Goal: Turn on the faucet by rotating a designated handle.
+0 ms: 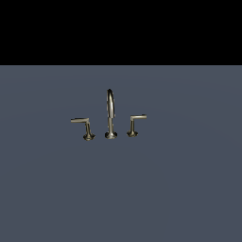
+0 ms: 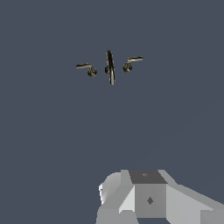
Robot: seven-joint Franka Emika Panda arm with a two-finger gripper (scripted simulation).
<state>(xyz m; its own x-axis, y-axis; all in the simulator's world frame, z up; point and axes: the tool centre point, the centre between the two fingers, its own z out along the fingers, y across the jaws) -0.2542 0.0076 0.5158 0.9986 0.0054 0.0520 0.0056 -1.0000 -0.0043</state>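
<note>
A: Status?

B: Approach not begun. The faucet stands on the grey floor; the handle, slanted stem and longer bar, sits at the exterior view's left of the spout.

A: Gripper?

B: Absent from the exterior view. The wrist view shows only grey housing; fingers hidden, so I cannot tell their opening. Well apart from the faucet, apparently holding nothing.

A: Next?

B: Judged: close on the handle's bar, then push it round.
</note>
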